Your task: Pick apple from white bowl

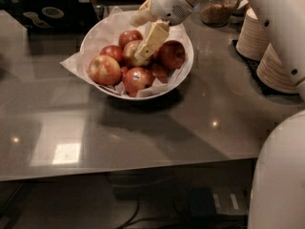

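Note:
The white bowl (183, 75), lined with crinkled white paper, stands at the back middle of the grey table and holds several apples. The apple (129, 53), red with a pale yellow-green patch, lies near the bowl's middle among the others. My gripper (138, 38) reaches down into the bowl from the upper right. It is open. One cream finger (151, 39) lies across the apple's right side, and the other finger (141, 16) is higher, toward the bowl's back rim. The apple rests in the bowl.
A dark red apple (171, 54) lies right of the finger, and an apple with a small sticker (137, 78) lies at the front. Stacks of cream disposable bowls (269, 56) stand at the right, a glass jar (217, 8) behind them, and a laptop (45, 11) at the back left.

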You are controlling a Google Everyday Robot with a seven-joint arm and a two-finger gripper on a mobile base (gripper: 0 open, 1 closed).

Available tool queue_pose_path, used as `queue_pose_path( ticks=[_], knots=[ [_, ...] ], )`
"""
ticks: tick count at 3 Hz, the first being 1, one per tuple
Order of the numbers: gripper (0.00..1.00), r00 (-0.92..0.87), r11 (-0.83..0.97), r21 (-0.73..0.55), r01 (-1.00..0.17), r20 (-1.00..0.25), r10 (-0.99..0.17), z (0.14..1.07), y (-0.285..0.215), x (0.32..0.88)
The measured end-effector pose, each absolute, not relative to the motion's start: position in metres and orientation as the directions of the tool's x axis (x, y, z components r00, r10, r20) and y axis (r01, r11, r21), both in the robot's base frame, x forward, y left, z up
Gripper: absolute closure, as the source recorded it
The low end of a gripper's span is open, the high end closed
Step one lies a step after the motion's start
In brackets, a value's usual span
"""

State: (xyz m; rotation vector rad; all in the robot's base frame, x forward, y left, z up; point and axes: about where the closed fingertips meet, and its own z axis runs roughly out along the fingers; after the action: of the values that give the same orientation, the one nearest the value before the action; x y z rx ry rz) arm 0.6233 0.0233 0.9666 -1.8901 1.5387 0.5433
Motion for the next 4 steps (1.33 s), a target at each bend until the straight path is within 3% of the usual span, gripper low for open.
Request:
queue_pose_path(
  ticks=[4],
  knots=[
    [0.28,0.210,-0.128,-0.172,-0.977,-0.652,-0.729,0.956,0.028,0.615]
  ],
)
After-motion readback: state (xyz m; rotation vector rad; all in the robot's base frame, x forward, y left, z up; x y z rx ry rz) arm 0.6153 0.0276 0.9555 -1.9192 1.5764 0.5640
